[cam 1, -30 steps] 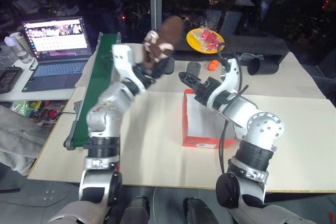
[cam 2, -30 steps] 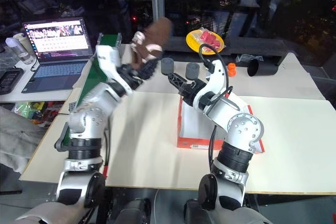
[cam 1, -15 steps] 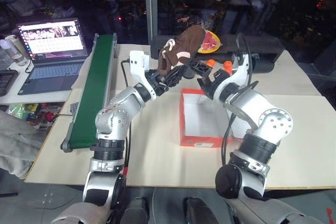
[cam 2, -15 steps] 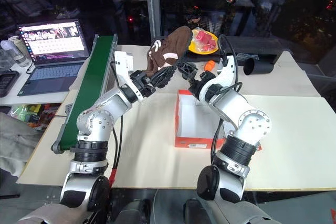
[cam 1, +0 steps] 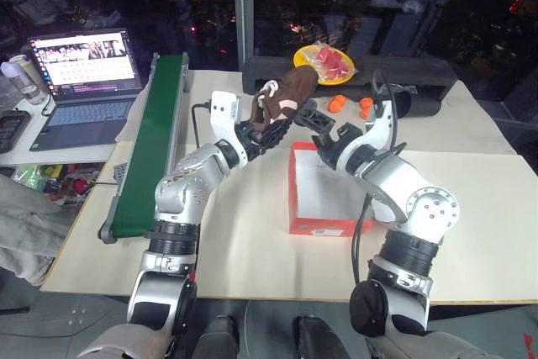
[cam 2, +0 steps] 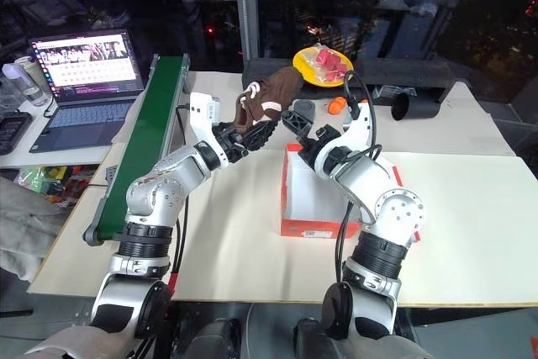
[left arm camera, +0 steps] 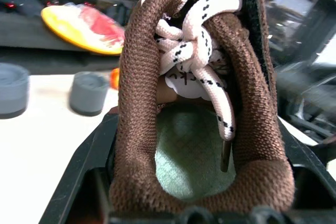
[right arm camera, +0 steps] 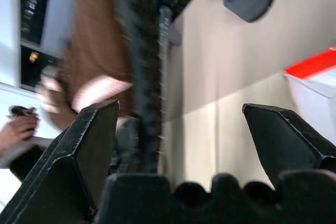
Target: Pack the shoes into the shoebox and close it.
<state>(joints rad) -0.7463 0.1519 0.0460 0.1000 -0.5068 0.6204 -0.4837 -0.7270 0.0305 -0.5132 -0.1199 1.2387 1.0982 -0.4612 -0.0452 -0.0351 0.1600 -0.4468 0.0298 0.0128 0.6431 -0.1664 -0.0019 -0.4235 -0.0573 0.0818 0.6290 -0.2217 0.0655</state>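
While one brown shoe (cam 1: 286, 94) is held aloft in the left end effector (cam 1: 271, 127), the loading step of the task is shown in progress. The shoe is gripped at its heel end, the two black fingers (left arm camera: 84, 161) being set against the outer sides of the collar, as seen in the left wrist view, with the white laces and pale insole facing the camera. It hangs above the worktop (cam 1: 244, 233), just beyond the far left corner of the shoebox (cam 1: 324, 226) and not yet over its cavity. The shoebox rests on the worktop between the two arms, its white interior exposed and apparently empty; the lid and the second shoe cannot be made out. The right end effector (cam 1: 324, 128) is held with its jaws spread wide and nothing between them, near the toe of the raised shoe and over the far edge of the box. A yellow plate (cam 1: 326, 63) of red items stands well behind.

For the next move, it is judged that the shoe must be carried over the opening, turned to lie lengthwise along the box, and lowered before release. Support from the free end effector may be needed to steady the toe.
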